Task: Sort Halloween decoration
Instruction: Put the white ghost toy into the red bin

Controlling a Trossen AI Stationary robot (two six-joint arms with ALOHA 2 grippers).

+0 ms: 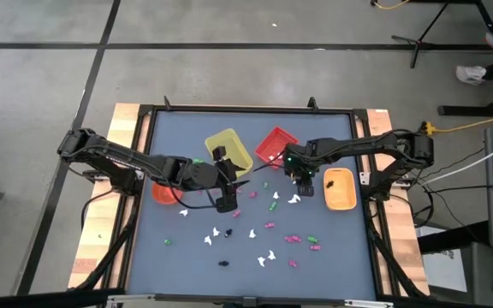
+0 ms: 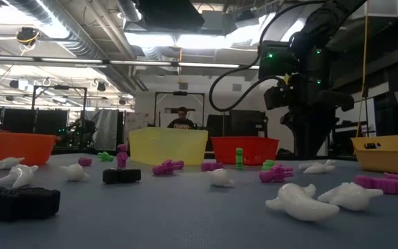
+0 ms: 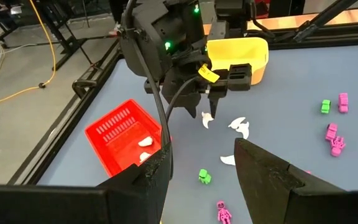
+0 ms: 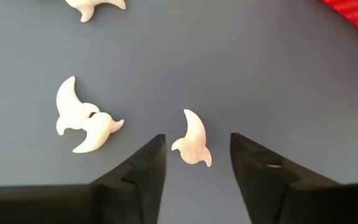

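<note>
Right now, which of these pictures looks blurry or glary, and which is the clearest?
In the low view the nearest white trinket and black trinket are soft and the ceiling lights glare. In the right wrist view the white trinket between the open right claw fingers is crisp under even light. In the high view the trinkets are mere specks.

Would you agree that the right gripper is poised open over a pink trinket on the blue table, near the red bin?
Not quite: the trinket is white, not pink. The right wrist view shows the right gripper open, a white curved trinket lying on the blue table between its fingers. The red bin is indeed close by.
</note>
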